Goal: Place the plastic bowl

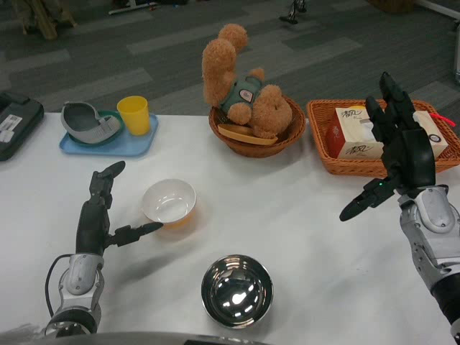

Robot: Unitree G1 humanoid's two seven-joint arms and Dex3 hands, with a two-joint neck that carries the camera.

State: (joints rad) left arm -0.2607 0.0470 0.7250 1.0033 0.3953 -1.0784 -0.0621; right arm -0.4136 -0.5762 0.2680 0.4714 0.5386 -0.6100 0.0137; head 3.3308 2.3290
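White inside and orange outside, the plastic bowl (169, 203) is sitting upright on the counter (287, 215), just right of the left hand (104, 212). That hand is standing open with its fingers spread around nothing; one fingertip is reaching to the bowl's near-left rim, though whether it is touching I cannot tell. The right hand (399, 154) is hovering open and empty at the far right, fingers splayed, in front of a woven rectangular basket (323, 144) holding a white carton (358, 133). A shiny round steel bowl (237, 291) is resting near the front edge, well apart from the plastic one. Behind, a fuzzy brown teddy bear (244, 86) is lying in a round wicker basket (255, 140), and a blue tray (115, 144) is carrying a yellow cup (134, 115) and a grey dish (86, 121). A dark case (16, 122) is lying at the left edge.
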